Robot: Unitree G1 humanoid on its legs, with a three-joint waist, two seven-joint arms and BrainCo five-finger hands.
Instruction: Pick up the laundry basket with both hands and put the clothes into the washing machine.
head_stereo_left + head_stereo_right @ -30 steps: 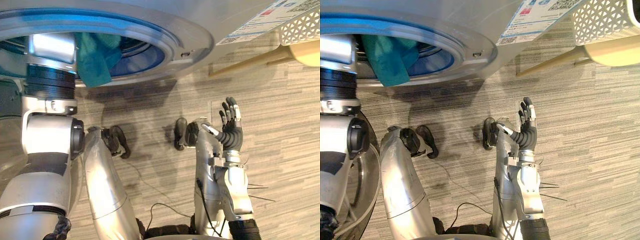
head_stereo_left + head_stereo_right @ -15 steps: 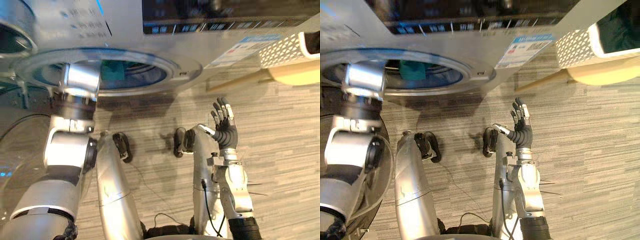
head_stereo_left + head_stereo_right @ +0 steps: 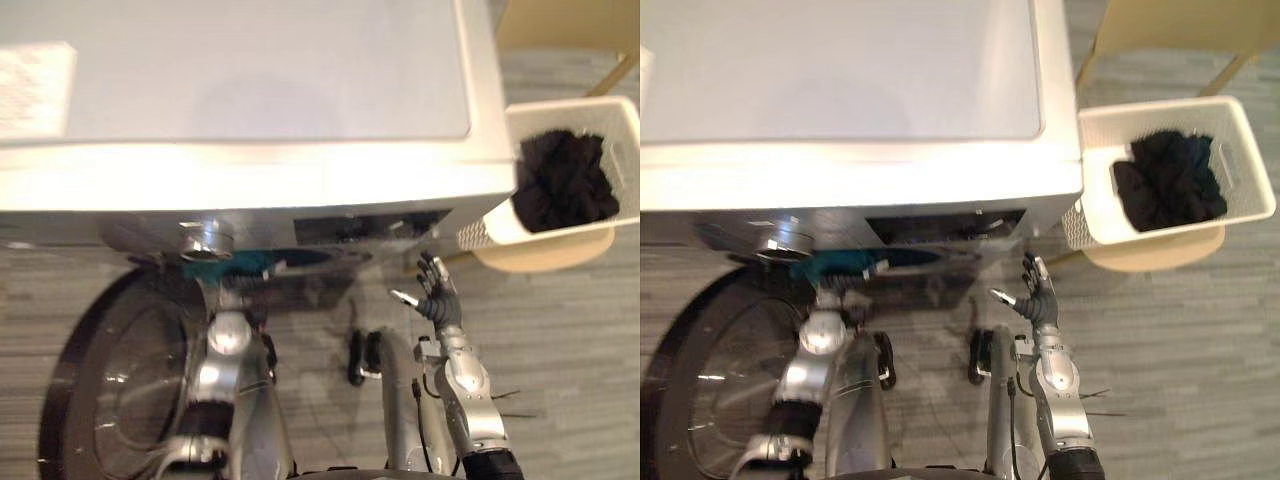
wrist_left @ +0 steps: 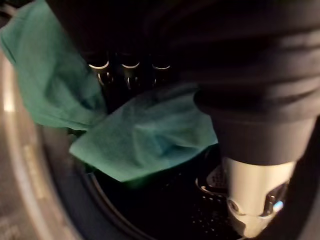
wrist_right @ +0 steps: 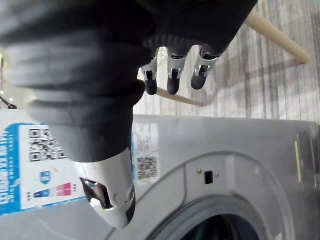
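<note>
Two loads. Left wrist view: teal cloth (image 4: 142, 142) in washing machine (image 3: 840, 80) mouth, left hand (image 4: 252, 195) grip unreadable. Eye views: dark clothes (image 3: 1170, 180) in white basket (image 3: 1093, 170), right; right hand (image 3: 1038, 300) splayed.

The left arm (image 3: 820, 340) rises near-vertically towards the front of the washing machine (image 3: 250, 80), forearm straight, with the silver wrist segment level with the rim of the round door opening. The left hand (image 4: 200, 75) is inside that opening. Its dark ribbed cover faces the wrist camera and its thumb is held apart from the rest of the hand. The right arm (image 3: 1055, 390) is bent at the elbow, forearm upright, and stands clear of the washing machine in front of its right-hand front corner. The right hand (image 3: 1037, 297) is raised with the palm facing inward. Its fingers (image 5: 172, 82) are straight and held together in a row, with the thumb spread to the side. The right hand is in contact with nothing.
</note>
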